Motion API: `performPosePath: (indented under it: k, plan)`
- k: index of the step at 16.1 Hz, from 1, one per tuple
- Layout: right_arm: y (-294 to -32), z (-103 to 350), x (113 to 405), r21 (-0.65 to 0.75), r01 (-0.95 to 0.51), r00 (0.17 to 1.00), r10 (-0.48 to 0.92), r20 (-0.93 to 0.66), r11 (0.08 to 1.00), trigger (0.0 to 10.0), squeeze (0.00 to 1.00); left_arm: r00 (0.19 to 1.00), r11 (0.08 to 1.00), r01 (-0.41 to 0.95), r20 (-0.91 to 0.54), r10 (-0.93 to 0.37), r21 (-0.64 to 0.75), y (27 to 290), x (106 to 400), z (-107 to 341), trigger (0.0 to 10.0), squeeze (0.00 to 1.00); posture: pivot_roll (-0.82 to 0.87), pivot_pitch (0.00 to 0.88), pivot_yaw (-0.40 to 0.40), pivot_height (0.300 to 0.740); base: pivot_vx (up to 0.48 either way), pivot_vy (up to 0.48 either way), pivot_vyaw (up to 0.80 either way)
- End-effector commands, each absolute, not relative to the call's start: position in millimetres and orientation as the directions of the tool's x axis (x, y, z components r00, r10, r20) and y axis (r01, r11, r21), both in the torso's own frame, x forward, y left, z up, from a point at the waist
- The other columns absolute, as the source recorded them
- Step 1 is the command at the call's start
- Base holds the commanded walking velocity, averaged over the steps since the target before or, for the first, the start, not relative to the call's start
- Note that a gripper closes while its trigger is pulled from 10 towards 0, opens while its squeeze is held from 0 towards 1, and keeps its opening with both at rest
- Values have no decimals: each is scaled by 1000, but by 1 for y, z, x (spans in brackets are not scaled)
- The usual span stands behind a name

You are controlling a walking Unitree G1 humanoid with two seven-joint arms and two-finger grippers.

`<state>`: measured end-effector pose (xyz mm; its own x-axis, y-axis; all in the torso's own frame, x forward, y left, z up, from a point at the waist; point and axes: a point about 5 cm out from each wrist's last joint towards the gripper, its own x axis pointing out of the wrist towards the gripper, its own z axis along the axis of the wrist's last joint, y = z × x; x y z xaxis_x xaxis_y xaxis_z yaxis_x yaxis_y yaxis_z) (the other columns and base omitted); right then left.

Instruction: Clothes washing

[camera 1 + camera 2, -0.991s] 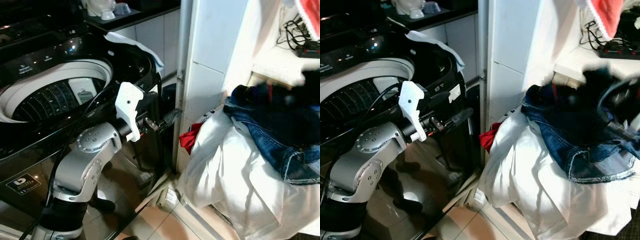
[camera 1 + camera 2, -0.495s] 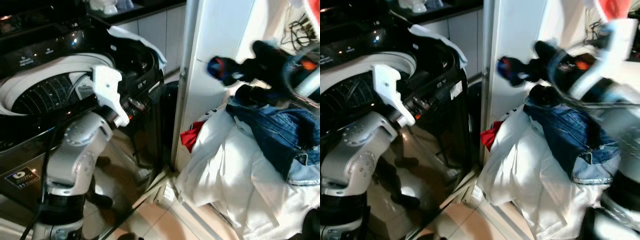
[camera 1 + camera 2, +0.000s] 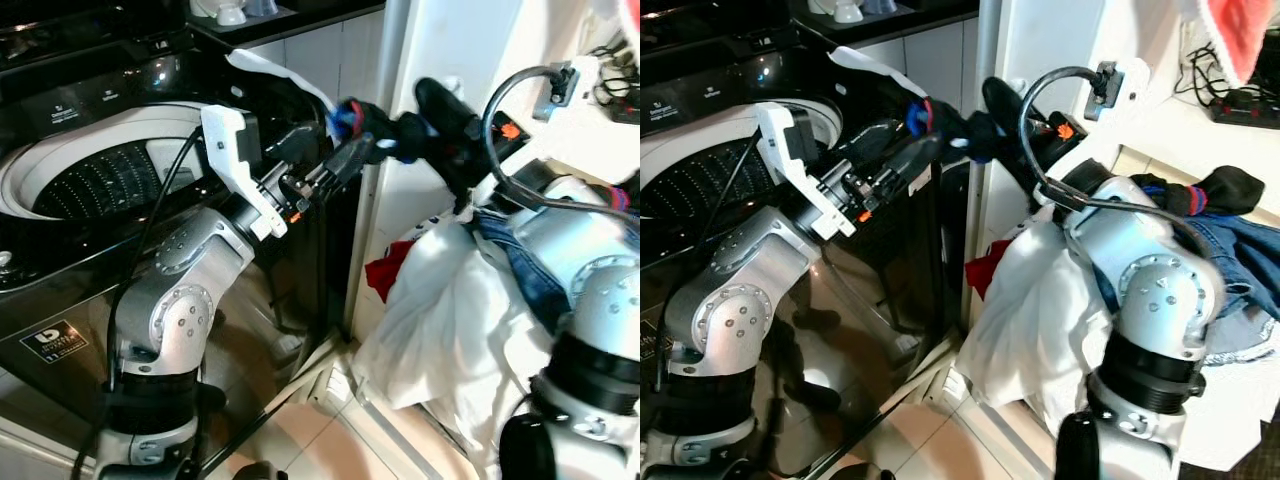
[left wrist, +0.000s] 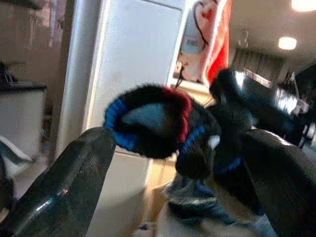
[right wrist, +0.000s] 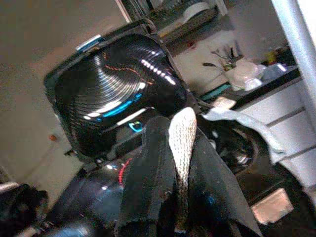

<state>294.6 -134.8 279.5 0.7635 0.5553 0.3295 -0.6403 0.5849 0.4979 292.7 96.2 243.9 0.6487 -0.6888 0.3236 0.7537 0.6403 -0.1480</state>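
While the right gripper [image 3: 958, 128] is clamping a dark sock [image 3: 940, 122] with blue and red bands, it is holding it out in the air beside the open washing machine [image 3: 110, 175]. Its cuff is hanging between the parted fingers of the left gripper [image 3: 345, 150], which is reaching toward it from the machine's side. Behind the right arm, a pile of white cloth [image 3: 450, 330] and blue jeans [image 3: 1240, 240] is lying against the wall.
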Motion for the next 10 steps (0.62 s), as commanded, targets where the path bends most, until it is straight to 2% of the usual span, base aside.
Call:
performPosePath:
  k: [1,2,3,4,6,7,8,10]
  plan:
    - [-130,281,292,519,-668,735,581,350,533,0,0,638,662,748,319,-701,-43,95,291,247,10000,1000,41,0,-11,740,0,0,0]
    - [-128,279,291,532,-679,720,600,349,506,0,0,619,657,753,312,-721,24,95,288,249,10000,282,41,0,-15,740,0,0,0]
    - [-127,277,290,544,-675,720,607,336,499,0,0,600,634,773,361,-714,-32,96,285,254,10000,0,43,0,-18,740,0,0,0]
    - [-126,275,289,552,-676,716,614,333,489,0,0,568,576,808,418,-709,-122,94,280,257,10000,0,37,0,-16,740,0,0,0]
    - [-122,270,288,578,-662,722,614,319,478,0,0,494,465,863,512,-702,-196,86,269,265,10000,0,36,0,-15,740,0,0,0]
    - [-120,270,288,590,-659,722,613,322,467,0,0,474,432,879,456,-753,-200,80,265,255,10000,0,32,0,-17,740,0,0,0]
    - [-119,270,287,593,-659,721,613,324,463,0,0,471,426,882,412,-780,-202,77,263,248,10000,0,31,0,-16,740,0,0,0]
    - [-117,273,286,605,-664,714,612,340,439,0,0,553,495,833,374,-744,-247,80,269,236,10000,0,34,0,-19,740,0,0,0]
